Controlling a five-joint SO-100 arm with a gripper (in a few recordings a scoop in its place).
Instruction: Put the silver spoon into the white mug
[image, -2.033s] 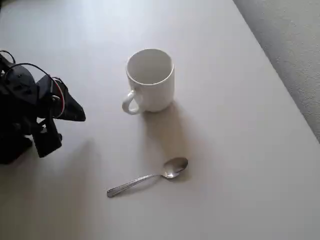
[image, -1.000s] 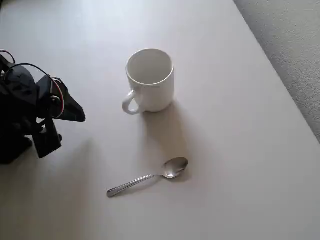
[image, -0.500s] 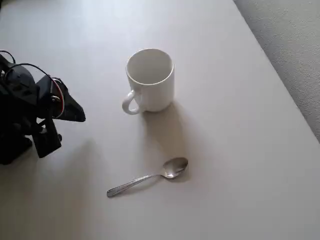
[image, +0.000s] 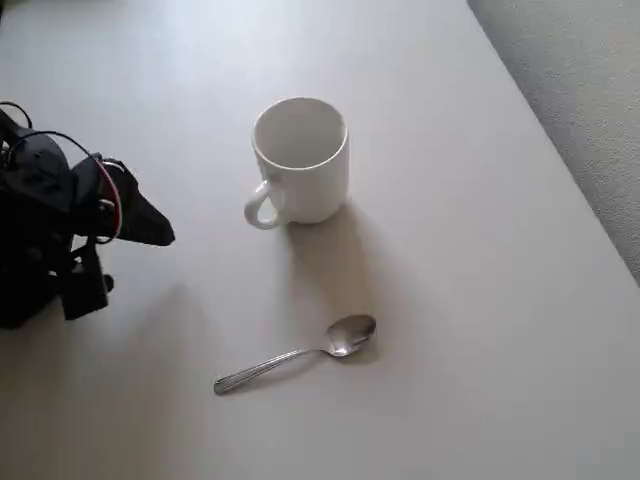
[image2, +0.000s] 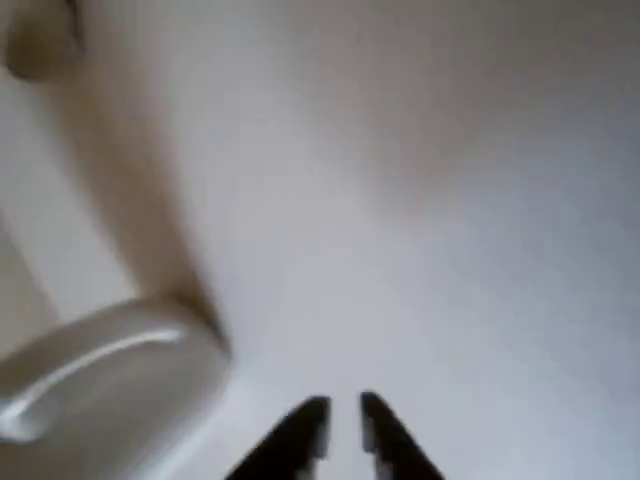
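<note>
The silver spoon (image: 300, 355) lies flat on the pale table, its bowl pointing up-right and its handle down-left. Above it stands the white mug (image: 300, 160), upright and empty, with its loop handle at the lower left. My black gripper (image: 165, 235) hovers at the left of the overhead view, well left of both, pointing right, its fingers together on nothing. In the wrist view the fingertips (image2: 343, 425) show at the bottom edge with only a thin slit between them. The mug (image2: 110, 380) is blurred at the lower left there.
The table's right edge (image: 560, 150) runs diagonally, with grey floor beyond it. The arm's black body and cables (image: 40, 230) fill the left side. The mug's shadow falls toward the spoon.
The arm has shifted slightly: its lower black part drew left and the gripper tip edged a little right. Mug and spoon have not moved.
</note>
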